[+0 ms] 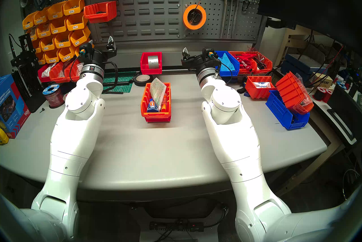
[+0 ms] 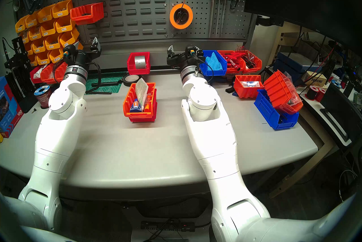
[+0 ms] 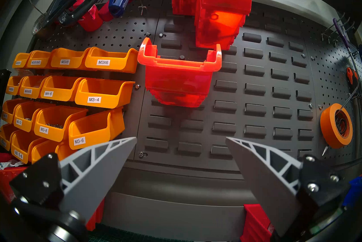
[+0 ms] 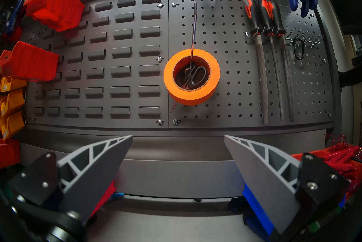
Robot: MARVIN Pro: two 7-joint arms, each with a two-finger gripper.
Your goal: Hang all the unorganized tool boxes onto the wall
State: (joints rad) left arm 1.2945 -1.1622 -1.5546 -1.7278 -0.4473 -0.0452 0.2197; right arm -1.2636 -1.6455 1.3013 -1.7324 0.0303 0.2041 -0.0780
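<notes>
Grey ribbed fingers stand spread wide on both end effectors, nothing between them: the left end effector [image 3: 181, 138] and the right end effector [image 4: 178, 136] both hover above the back of the worktop [image 1: 176, 147], tilted up at the wall [image 1: 148, 0] rather than at anything to grasp. Your step in hand, as I judge it, is the first pick. The orange ribbed bin [image 1: 156, 99] sits mid-worktop, between the two arms and nearer you than either end effector, apparently nested on a red bin [image 1: 158, 118] of which only the front edge shows. A white-green packet [image 1: 158, 89] leans out of its far end, with glue tubes [image 1: 154, 106] beside it.

Draw one end effector back and down, then take the orange bin by a side wall or the rear lip, clear of the packet. Lift straight up so the red bin beneath stays put, and keep it level so nothing slides out. Aim for free louvre slots right of the hung orange bins [image 3: 180, 77], well clear of the orange tape roll [image 4: 192, 77]
</notes>
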